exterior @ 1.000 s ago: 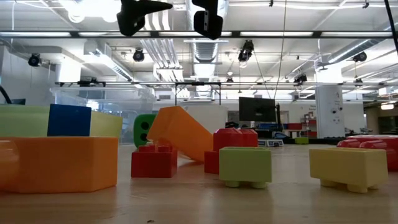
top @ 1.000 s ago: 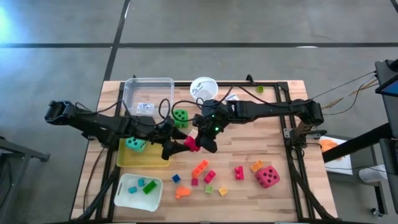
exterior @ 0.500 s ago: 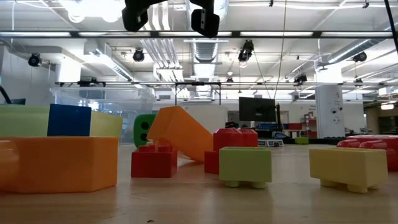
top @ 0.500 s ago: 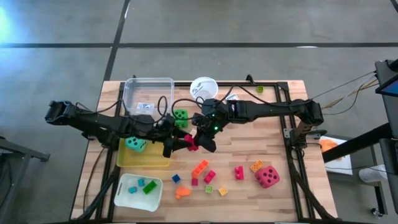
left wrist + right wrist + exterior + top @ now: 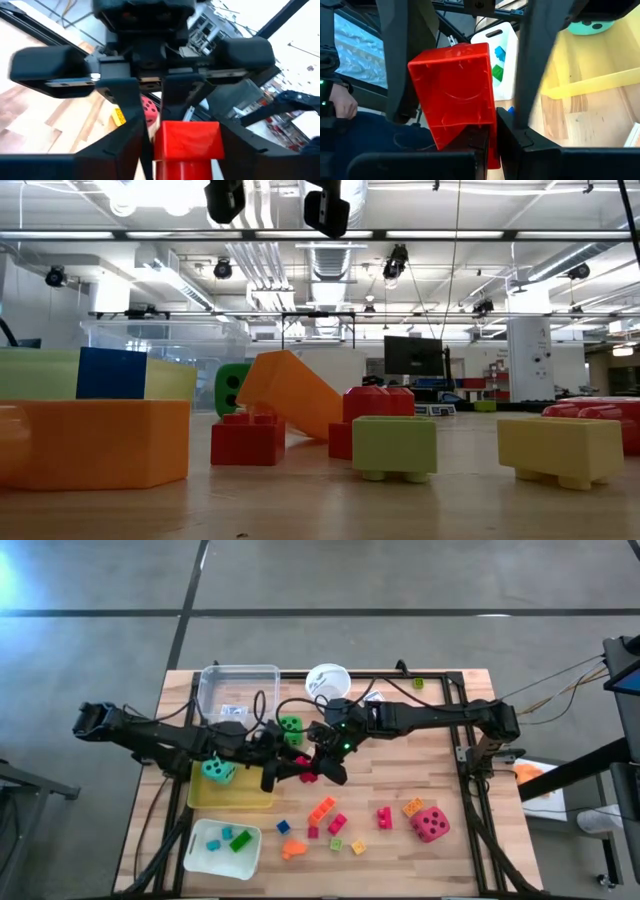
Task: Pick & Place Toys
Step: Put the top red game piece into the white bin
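Toys (image 5: 336,823) scattered on wooden table (image 5: 450,765); concrete floor (image 5: 400,580) around.

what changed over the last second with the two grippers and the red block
The left gripper has risen slightly and narrowed its fingers around the hollow red plastic block that the right gripper holds up above the wooden table; whether it grips yet is unclear. The right gripper stays shut on the block; the loose toys have not moved.

Bare table (image 5: 400,765) right of grippers; scattered small blocks (image 5: 330,815) below, yellow tray (image 5: 232,795) crowds left side.
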Available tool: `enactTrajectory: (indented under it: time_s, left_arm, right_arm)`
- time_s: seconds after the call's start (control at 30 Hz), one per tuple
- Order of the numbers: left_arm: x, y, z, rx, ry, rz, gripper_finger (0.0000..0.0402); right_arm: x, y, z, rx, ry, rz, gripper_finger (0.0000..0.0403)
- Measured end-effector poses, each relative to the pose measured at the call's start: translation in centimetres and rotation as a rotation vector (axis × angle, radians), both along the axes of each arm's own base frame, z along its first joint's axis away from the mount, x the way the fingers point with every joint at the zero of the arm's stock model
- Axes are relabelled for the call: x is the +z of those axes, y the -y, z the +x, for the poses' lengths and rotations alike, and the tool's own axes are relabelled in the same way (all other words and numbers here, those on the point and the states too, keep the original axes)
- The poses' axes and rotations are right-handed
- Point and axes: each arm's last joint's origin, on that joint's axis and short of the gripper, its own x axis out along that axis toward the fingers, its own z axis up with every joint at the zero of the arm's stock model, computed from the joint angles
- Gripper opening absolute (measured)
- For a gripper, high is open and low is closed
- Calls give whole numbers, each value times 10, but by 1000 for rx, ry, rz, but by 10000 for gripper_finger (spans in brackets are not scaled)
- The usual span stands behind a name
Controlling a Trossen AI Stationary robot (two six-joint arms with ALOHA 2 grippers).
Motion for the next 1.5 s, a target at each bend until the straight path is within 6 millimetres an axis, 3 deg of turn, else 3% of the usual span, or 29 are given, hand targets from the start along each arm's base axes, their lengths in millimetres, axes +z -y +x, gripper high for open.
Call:
enactTrajectory:
  time_s: [0.43, 0.67, 0.77, 1.03, 1.17, 1.33, 1.5]
  left_arm:
    - [1, 0, 0, -10, 9, 32, 121]
    - [1, 0, 0, -18, 9, 30, 119]
    - [1, 1, 0, -27, 10, 28, 119]
    - [3, 2, -4, -78, 2, -15, 119]
    - [5, 1, -13, -82, -53, -76, 119]
    - [6, 1, -31, -124, -161, -194, 119]
    - [3, 8, -47, -188, -308, -301, 119]
  right_arm:
    - [2, 0, 1, 1, 20, 2, 18]
    - [2, 0, 1, 5, 30, -3, 21]
    - [2, -1, 1, 17, 43, -16, 51]
    - [2, -6, 1, 49, 54, -46, 201]
    - [-1, -6, -1, 44, 17, -48, 255]
    - [-9, -6, -8, 52, -98, -47, 290]
    - [-17, -5, -14, 62, -187, -74, 297]
